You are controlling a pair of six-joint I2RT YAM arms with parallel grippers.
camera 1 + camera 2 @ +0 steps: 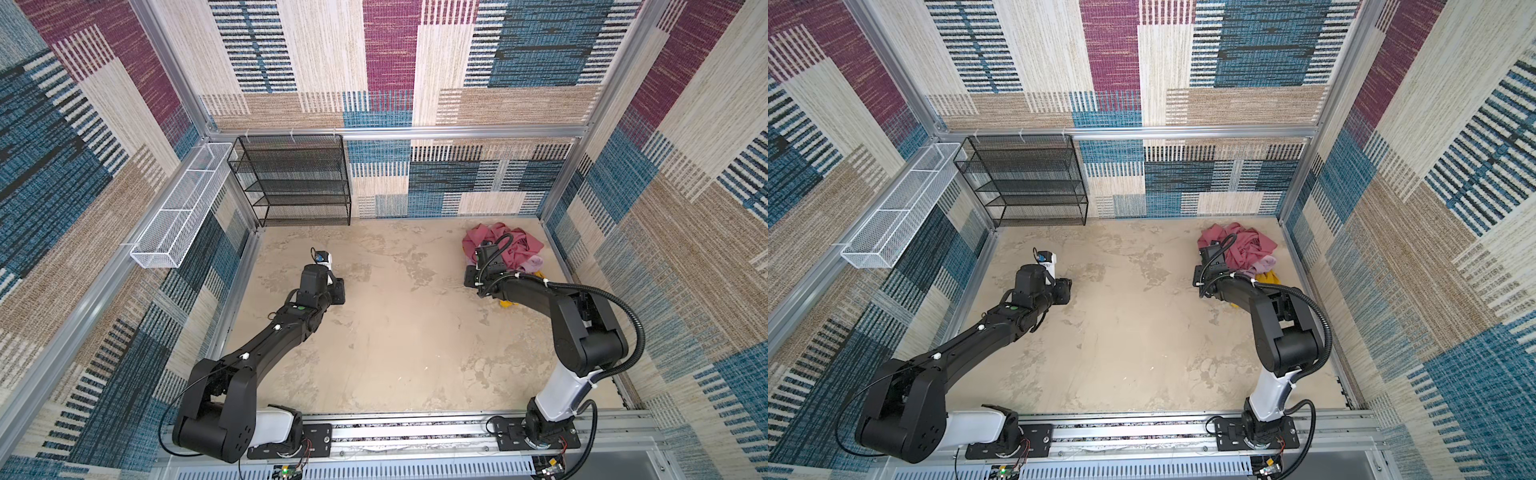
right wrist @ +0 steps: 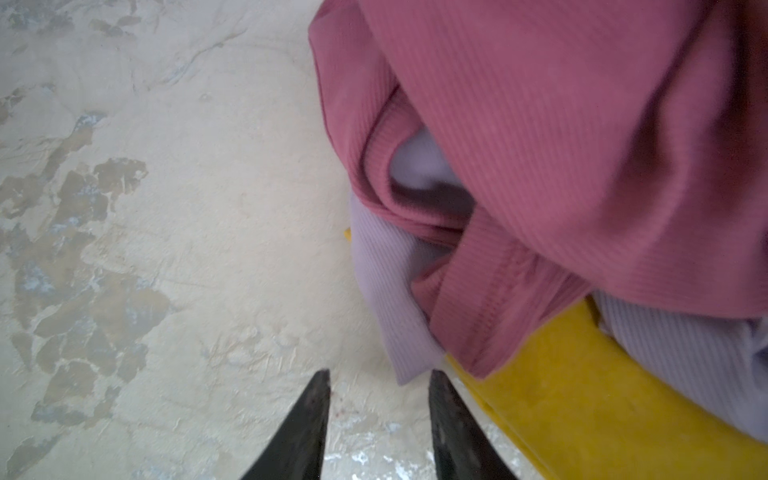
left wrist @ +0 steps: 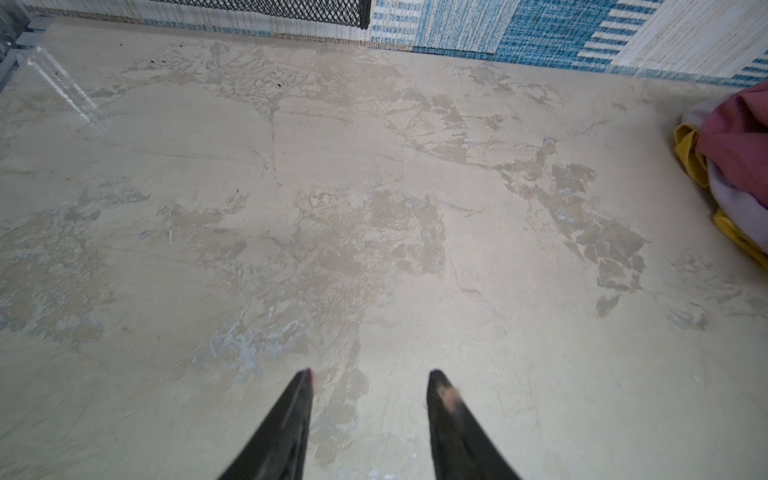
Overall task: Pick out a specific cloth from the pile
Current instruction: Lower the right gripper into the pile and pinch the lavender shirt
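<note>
Right gripper [image 2: 380, 374] is hovering low over the table [image 2: 166, 249], jaws standing apart with nothing between them, tips just beside a corner of the lilac cloth [image 2: 386, 291]. The lilac cloth is lying in the pile [image 1: 524, 246] at the far right corner, tucked under the rose garment [image 2: 540, 124] and over the yellow shirt [image 2: 561, 395]. In both top views only a small lilac patch is showing. Left gripper [image 3: 370, 374] is hanging over bare table well apart from the pile, jaws likewise released, holding nothing.
</note>
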